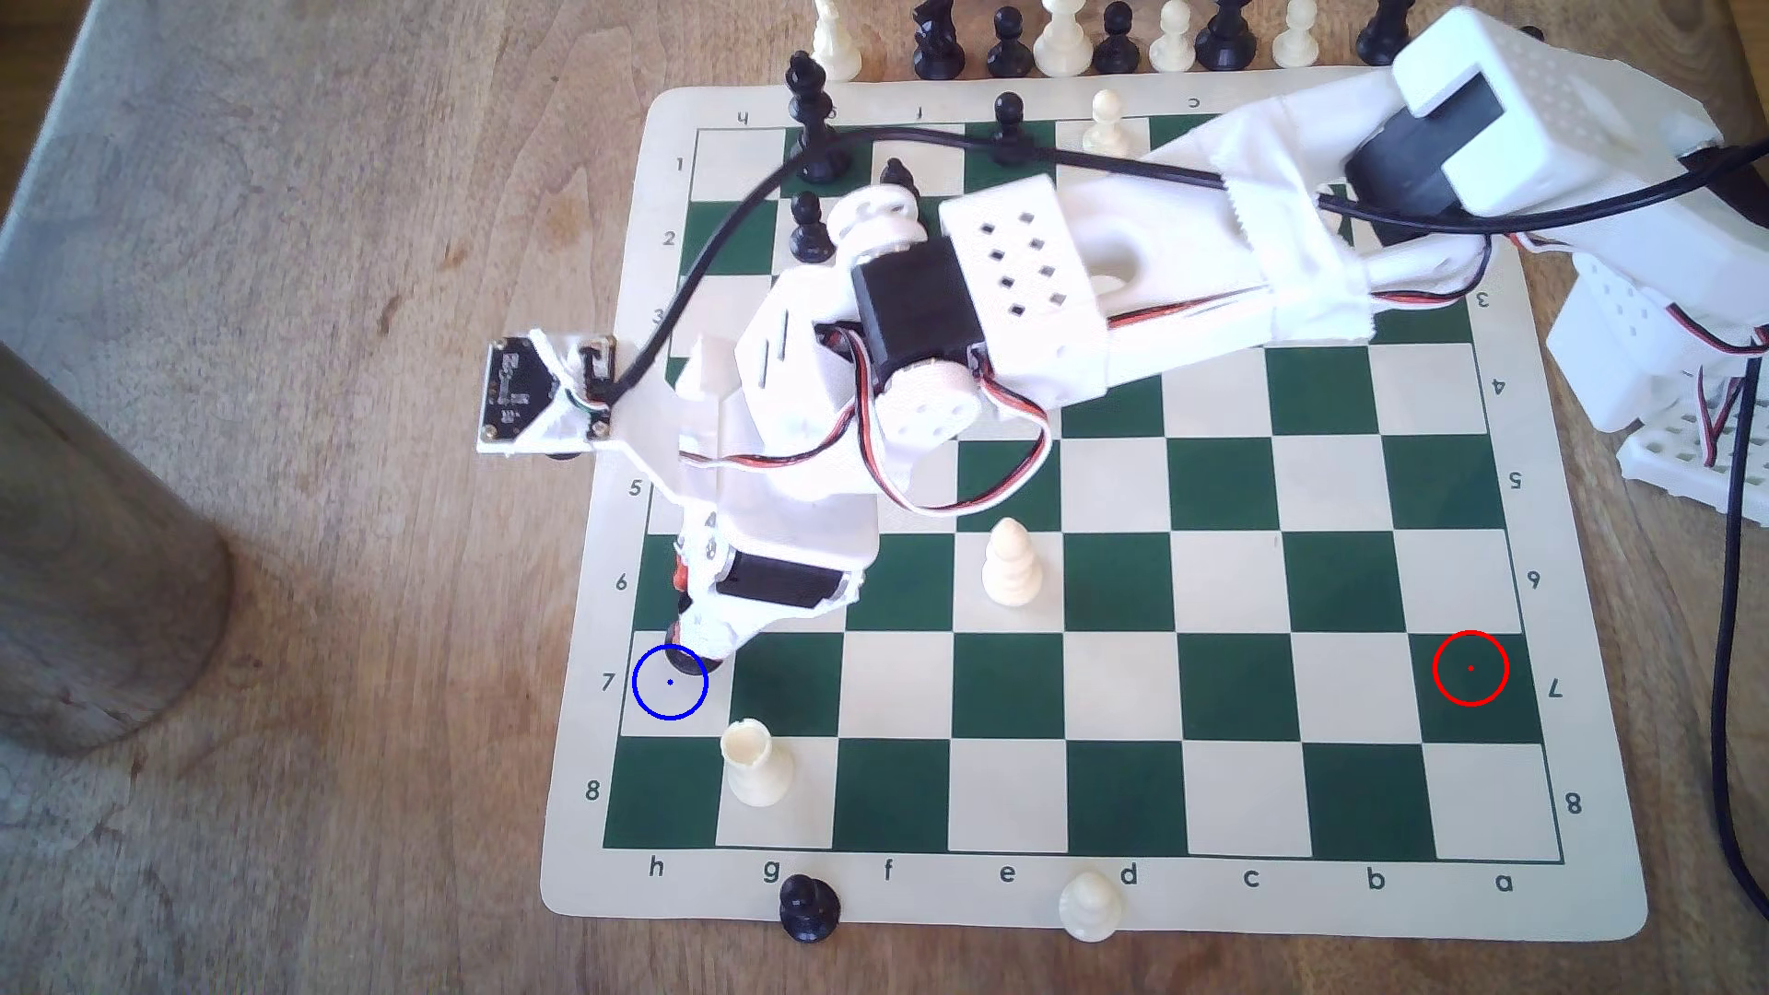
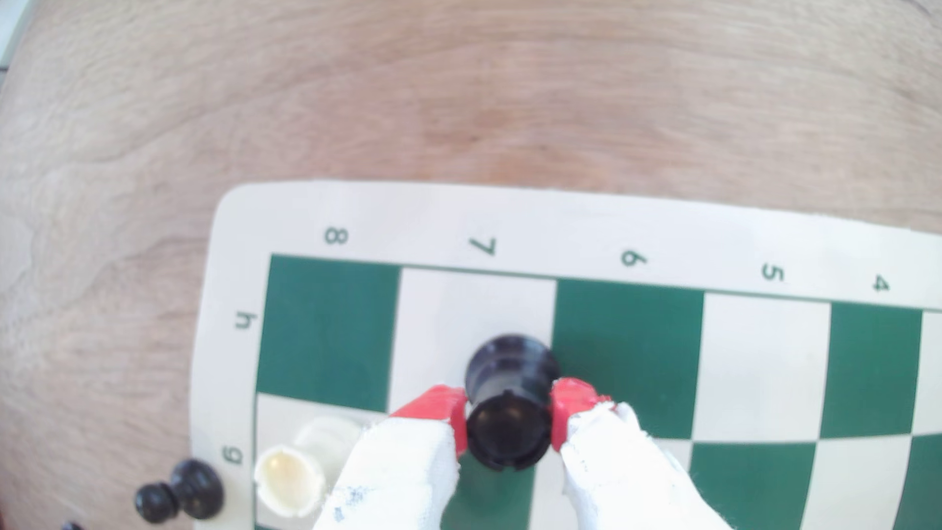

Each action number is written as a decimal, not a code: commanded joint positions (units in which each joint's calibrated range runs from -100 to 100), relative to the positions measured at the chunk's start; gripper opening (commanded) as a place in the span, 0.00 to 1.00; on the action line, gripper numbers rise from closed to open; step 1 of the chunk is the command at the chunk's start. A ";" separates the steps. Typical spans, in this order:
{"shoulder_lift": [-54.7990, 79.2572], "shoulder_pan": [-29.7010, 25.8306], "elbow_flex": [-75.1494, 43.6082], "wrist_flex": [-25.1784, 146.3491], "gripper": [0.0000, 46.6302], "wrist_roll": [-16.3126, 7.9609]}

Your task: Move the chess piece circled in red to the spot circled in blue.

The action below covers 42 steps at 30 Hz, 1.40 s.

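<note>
— Two red pads (image 2: 571, 407) clamp the black rook (image 2: 509, 407) in the wrist view?
— Yes, the gripper (image 2: 509, 433) grips its notched top between them. From the exterior view, the arm hides most of the rook, at the blue-ringed cream square (image 1: 670, 703), h7, beside a cream rook (image 1: 756, 762).

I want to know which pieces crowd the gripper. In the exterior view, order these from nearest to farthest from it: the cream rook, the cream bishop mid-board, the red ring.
From the gripper:
1. Cream rook, just below.
2. Cream bishop, mid-board, to the right.
3. Red ring, far right edge.
</note>
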 commanded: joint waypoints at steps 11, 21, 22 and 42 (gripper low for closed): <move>4.18 -0.25 -15.42 -1.30 0.01 1.27; 3.92 -0.95 -15.96 1.73 0.01 1.22; 3.58 -0.95 -15.96 2.06 0.01 1.17; 4.18 -1.19 -15.24 3.37 0.01 1.42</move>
